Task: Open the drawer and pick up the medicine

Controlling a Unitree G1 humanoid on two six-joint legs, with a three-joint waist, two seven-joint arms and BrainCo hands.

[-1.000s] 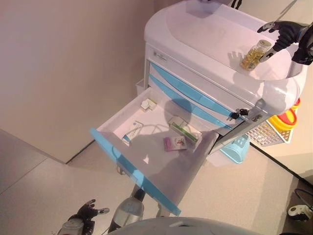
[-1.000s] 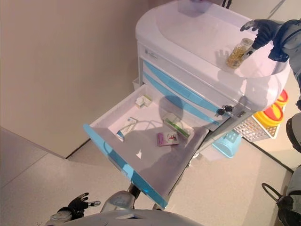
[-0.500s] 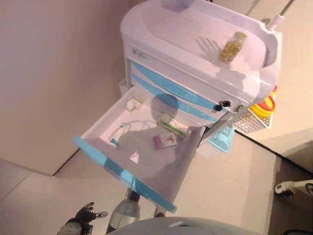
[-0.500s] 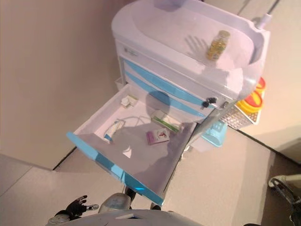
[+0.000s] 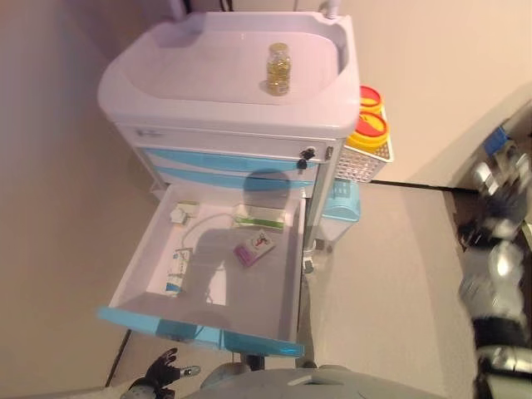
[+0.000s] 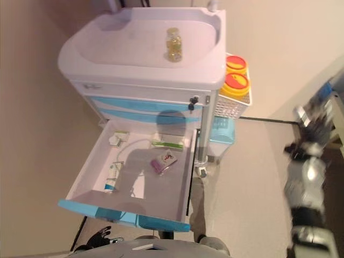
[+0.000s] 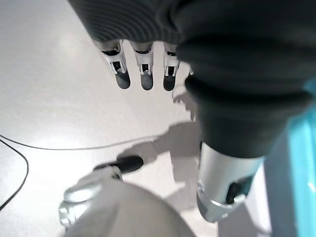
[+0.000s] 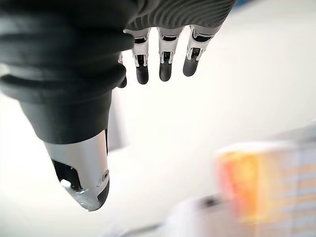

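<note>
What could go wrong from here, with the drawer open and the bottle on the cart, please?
1. The white drawer with the blue front stands fully pulled out near the robot, so a step forward might knock it.
2. The small clear bottle of yellow capsules stands unsupported on the white cart top; a jolt may topple it.

Left hand (image 7: 148, 69), right hand (image 8: 163, 54) — silver fingers, dark tips — dark ribbed wrist covers

No legible text, labels or numbers
</note>
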